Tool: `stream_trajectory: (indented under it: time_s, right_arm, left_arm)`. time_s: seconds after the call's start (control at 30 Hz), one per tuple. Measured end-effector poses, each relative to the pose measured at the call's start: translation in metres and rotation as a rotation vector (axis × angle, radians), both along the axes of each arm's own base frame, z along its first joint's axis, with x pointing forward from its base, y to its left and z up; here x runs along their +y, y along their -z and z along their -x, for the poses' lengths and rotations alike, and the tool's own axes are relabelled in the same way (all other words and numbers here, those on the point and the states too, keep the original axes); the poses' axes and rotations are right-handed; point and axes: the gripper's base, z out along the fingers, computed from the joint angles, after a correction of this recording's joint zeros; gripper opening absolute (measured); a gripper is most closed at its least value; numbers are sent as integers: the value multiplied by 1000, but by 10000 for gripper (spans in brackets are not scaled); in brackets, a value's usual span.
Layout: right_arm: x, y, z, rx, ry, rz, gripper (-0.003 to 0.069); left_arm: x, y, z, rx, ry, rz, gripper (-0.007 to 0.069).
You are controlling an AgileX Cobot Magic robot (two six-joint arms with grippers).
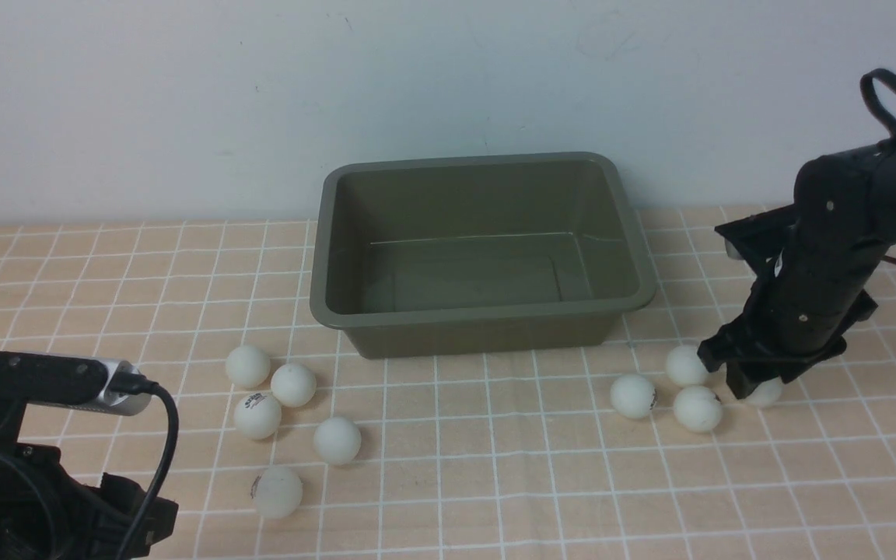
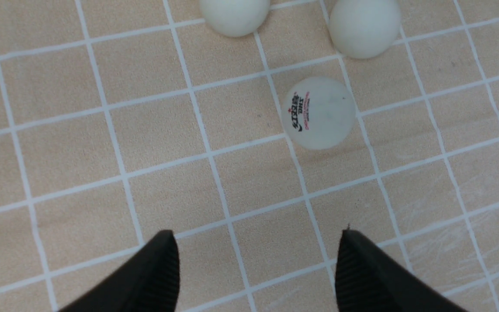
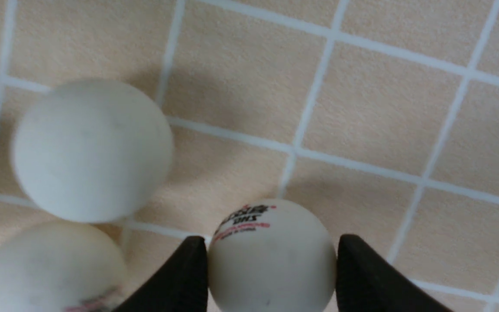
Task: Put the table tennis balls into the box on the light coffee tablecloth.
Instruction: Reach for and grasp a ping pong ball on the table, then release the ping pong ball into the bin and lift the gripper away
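Between right jaws: ball (image 3: 271,255), black-red print, perhaps "DHS".

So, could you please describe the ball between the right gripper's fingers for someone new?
Find the olive box, then the four balls off its front right corner. It is the rightmost ball, half hidden, clasped by the right gripper.

Lab setup: gridded cloth (image 1: 495,467), blank wall (image 1: 183,93)
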Motion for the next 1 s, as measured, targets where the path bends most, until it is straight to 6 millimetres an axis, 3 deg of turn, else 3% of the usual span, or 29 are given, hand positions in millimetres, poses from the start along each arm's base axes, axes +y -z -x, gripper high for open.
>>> stream_trajectory:
  time_s: [0.13,0.2,0.23,0.27,0.3,0.37,0.4,0.57,0.8,1.0]
  right_arm:
    - [-4,-15,-7,-5,24,55,350]
    - [-4,-31,-13,-23,41,63,350]
    - [-3,-49,-19,-58,56,52,350]
    - [-3,-49,-19,-58,57,50,350]
    - [0,-66,-25,-84,73,20,350]
    - [11,-91,-33,-133,73,-77,350]
    - [12,-93,-34,-138,72,-78,350]
    - [58,-133,-36,-212,-79,-292,350]
    - [92,-142,-31,-259,-183,-337,350]
    - [103,-127,-36,-250,-211,-331,350]
  left_arm:
    - [0,0,0,0,0,0,405]
    - [0,0,0,0,0,0,405]
    - [0,0,0,0,0,0,405]
    - [0,0,0,0,0,0,405]
    - [0,0,0,0,0,0,405]
    - [0,0,0,0,0,0,405]
    - [0,0,0,0,0,0,405]
    - [0,0,0,0,0,0,405]
    - [0,0,0,0,0,0,405]
    - [0,0,0,0,0,0,405]
